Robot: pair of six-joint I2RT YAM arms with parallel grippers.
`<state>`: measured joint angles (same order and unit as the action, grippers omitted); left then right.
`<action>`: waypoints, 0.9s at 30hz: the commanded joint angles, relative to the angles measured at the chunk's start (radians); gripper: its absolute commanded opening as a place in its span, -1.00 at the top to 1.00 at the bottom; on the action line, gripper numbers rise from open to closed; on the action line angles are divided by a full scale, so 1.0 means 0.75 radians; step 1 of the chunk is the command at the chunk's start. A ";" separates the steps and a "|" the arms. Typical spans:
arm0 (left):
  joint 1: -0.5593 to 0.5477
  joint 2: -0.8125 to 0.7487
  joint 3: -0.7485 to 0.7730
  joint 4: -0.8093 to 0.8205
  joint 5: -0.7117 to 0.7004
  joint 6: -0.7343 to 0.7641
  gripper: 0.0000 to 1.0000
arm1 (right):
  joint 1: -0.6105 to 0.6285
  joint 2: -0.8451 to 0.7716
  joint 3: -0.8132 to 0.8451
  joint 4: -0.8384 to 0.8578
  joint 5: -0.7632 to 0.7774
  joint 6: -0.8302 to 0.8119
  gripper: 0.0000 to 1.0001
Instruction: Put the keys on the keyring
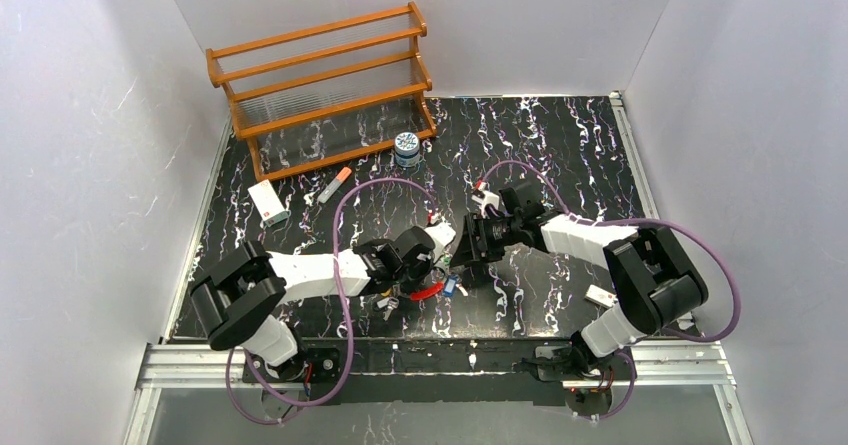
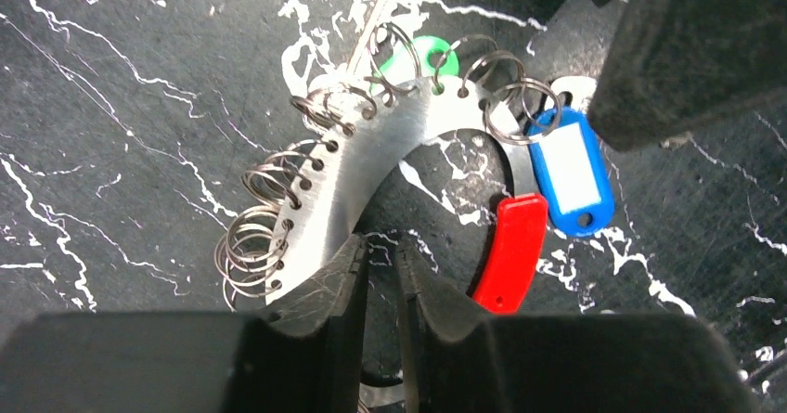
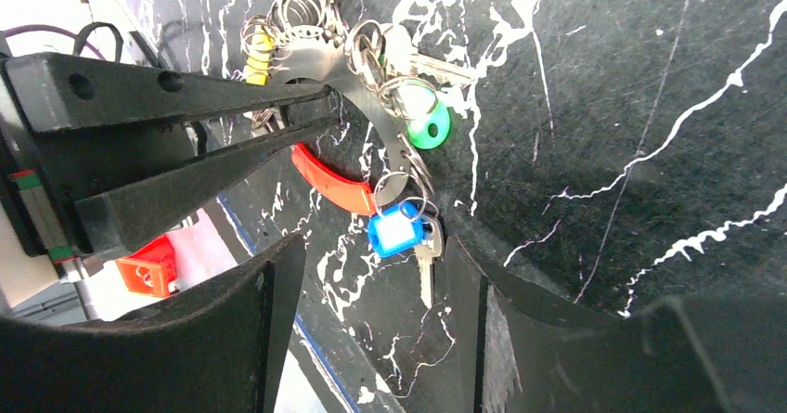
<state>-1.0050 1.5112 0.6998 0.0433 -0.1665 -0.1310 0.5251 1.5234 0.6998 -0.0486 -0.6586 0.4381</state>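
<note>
**Keyring (image 2: 371,144) lying loose under the left hand, right hand spread over the blue key**

The left hand (image 2: 380,255) is nearly closed, empty, over the open middle of the silver plate beside the red section (image 2: 509,251). It is opening, and the plate lies loose on the worktop (image 3: 603,107); the split rings (image 2: 255,246) fan outward within reach. The right hand (image 3: 376,264) is spread wide and grips nothing, its two fingers either side of the blue key (image 3: 397,230). That key hangs from a ring at the plate's far end. A green key (image 3: 429,125) and a yellow one (image 3: 260,56) also sit among the rings.

The keyring lies near the front middle of the worktop, well apart from the walls. Room is tight only between the two hands, where the right one's finger looms just beside the blue key in the left wrist view. Bare worktop opens beyond the plate's outer edge, so I judge that the easier side to work from.
</note>
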 commanded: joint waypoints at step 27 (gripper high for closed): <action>0.375 -0.455 -0.493 0.941 0.705 -0.581 0.34 | -0.054 0.255 0.155 0.170 -0.150 -0.128 0.27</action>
<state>-0.7589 1.1812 0.3569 0.5991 0.2314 -0.4652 0.4934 1.6997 0.7780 0.0406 -0.7189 0.3691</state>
